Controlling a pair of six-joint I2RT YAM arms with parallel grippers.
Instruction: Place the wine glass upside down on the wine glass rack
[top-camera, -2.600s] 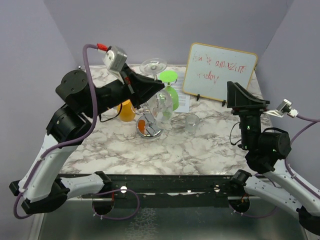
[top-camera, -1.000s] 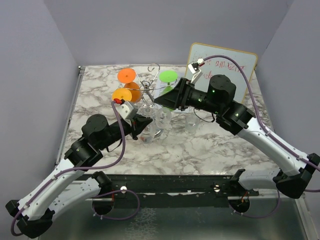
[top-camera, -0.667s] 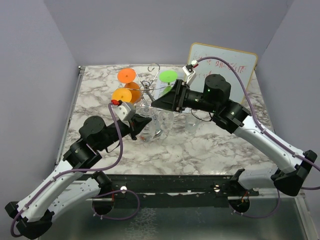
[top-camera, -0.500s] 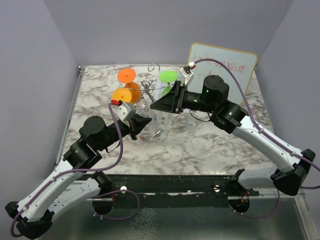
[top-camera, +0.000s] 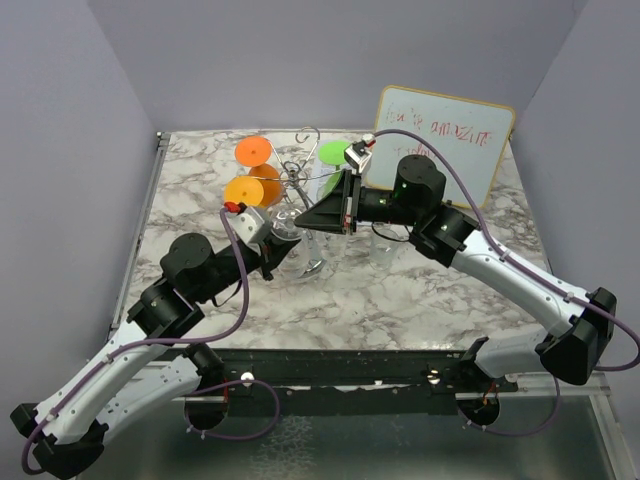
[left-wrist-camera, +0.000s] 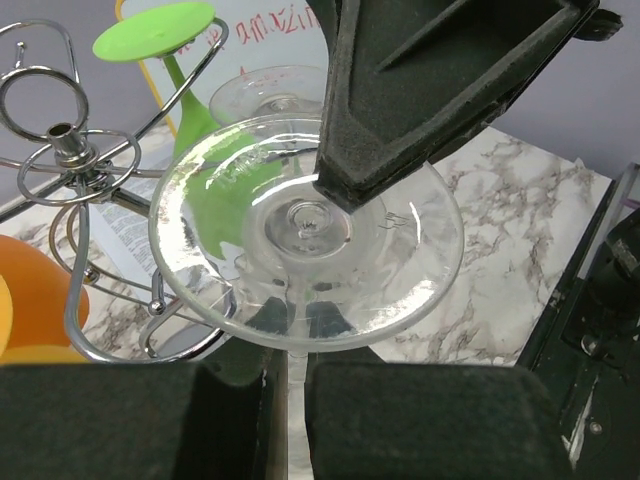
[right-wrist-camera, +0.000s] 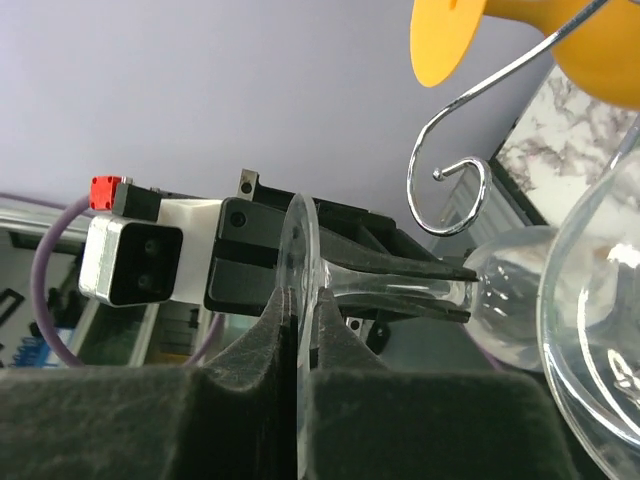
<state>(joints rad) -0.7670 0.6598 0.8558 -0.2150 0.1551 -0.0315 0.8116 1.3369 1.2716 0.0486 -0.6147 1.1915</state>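
While the left pincer (left-wrist-camera: 288, 372) clamps the wine glass (left-wrist-camera: 305, 225) by its stem, the right pincer (right-wrist-camera: 300, 322) is pinched shut on the foot's rim. Glass held mid-air above the desk (top-camera: 400, 290), just beside the wine glass rack (left-wrist-camera: 62, 145).

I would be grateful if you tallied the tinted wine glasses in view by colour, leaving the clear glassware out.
orange wine glasses: 2
green wine glass: 1
Total: 3
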